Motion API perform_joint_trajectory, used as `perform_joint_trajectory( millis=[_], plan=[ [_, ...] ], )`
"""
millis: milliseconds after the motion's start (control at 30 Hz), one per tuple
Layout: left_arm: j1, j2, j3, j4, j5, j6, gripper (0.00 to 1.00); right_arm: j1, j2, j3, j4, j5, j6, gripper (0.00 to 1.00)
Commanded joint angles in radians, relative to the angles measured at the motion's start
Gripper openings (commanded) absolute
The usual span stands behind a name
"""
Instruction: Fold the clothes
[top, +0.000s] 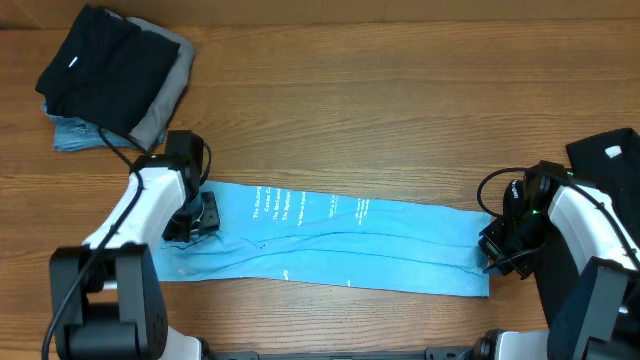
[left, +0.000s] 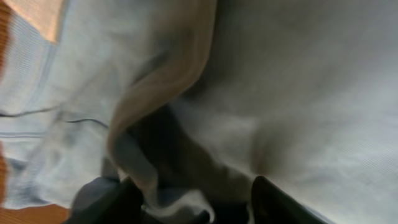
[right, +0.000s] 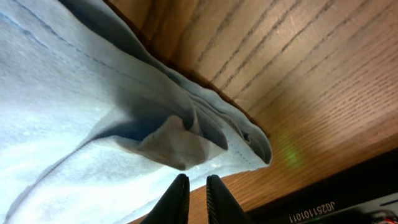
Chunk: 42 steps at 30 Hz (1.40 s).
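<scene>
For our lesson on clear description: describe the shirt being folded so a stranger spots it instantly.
On the wooden table, look at the middle. The shirt is a long light blue strip with white lettering, unlike the black-topped pile in the far left corner.

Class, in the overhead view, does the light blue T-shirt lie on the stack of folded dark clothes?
No, the light blue T-shirt lies stretched on the wooden table, apart from the black-topped stack of folded clothes.

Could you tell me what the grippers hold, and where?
The right gripper holds nothing, near the blue T-shirt's right edge; left gripper straddles the left end, grip unclear.
</scene>
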Motion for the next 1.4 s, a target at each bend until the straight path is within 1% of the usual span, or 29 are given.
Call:
perform_joint_trajectory(
  millis=[0,33,67,100,167,200,300,433,567,633,667,700,733,767,867,967,1033,1200,1267,1367],
  plan=[
    [-0.002,-0.001,-0.009,-0.014,-0.023,0.01,0.27,-0.003,-0.022,-0.003,-0.004,0.005,-0.002,0.14],
    [0.0,-0.008,-0.009,-0.023,-0.043,-0.005,0.17,-0.003,-0.022,-0.003,-0.003,0.005,-0.002,0.14],
    [0.0,-0.018,-0.007,-0.037,-0.075,-0.029,0.13,-0.003,-0.022,-0.003,-0.003,0.005,-0.002,0.14],
    [0.001,-0.031,-0.005,-0.055,-0.116,-0.055,0.1,-0.003,-0.022,-0.003,-0.003,0.005,-0.002,0.14],
    [0.003,-0.063,0.004,-0.084,-0.176,-0.089,0.09,-0.003,-0.022,-0.003,-0.003,0.005,-0.002,0.14],
    [0.005,-0.079,0.008,-0.09,-0.191,-0.089,0.09,-0.003,-0.022,-0.003,-0.002,0.005,-0.002,0.14],
    [0.018,-0.135,0.015,-0.097,-0.219,-0.092,0.06,-0.003,-0.022,-0.003,-0.001,0.005,-0.002,0.14],
    [0.055,-0.211,0.015,-0.119,-0.284,-0.15,0.04,-0.003,-0.022,-0.003,0.001,0.005,-0.003,0.14],
    [0.076,-0.223,0.015,-0.125,-0.237,-0.142,0.04,-0.003,-0.022,-0.003,0.003,0.006,-0.003,0.14],
    [0.076,-0.222,0.012,-0.157,-0.265,-0.157,0.04,-0.003,-0.022,-0.003,0.004,0.006,-0.003,0.14],
    [0.078,-0.222,0.011,-0.161,-0.276,-0.188,0.14,-0.003,-0.022,-0.003,0.005,0.006,-0.003,0.14],
    [0.078,-0.222,0.011,-0.161,-0.276,-0.19,0.42,-0.003,-0.022,-0.003,0.005,0.006,-0.003,0.14],
    [0.078,-0.223,0.011,-0.161,-0.275,-0.19,0.5,-0.003,-0.022,-0.003,0.005,0.006,-0.003,0.14],
    [0.078,-0.223,0.011,-0.162,-0.273,-0.19,0.52,-0.003,-0.022,-0.003,0.005,0.006,-0.003,0.14],
    [0.078,-0.223,0.012,-0.156,-0.268,-0.19,0.51,-0.003,-0.022,-0.003,0.006,0.006,-0.003,0.15],
    [0.078,-0.223,0.012,-0.132,-0.216,-0.158,0.52,-0.003,-0.022,-0.003,0.009,0.006,-0.002,0.15],
    [0.078,-0.222,0.011,-0.114,-0.214,-0.142,0.62,-0.003,-0.022,-0.003,0.01,0.006,-0.003,0.15],
    [0.078,-0.194,-0.006,-0.045,-0.208,-0.14,0.65,-0.003,-0.022,-0.003,0.009,0.005,-0.002,0.15],
    [0.078,-0.162,-0.013,-0.013,-0.169,-0.127,0.65,-0.003,-0.022,-0.003,0.009,0.005,-0.003,0.15],
    [0.078,-0.098,-0.016,0.021,-0.142,-0.082,0.57,-0.003,-0.022,-0.003,0.01,0.006,-0.003,0.15]
  ],
)
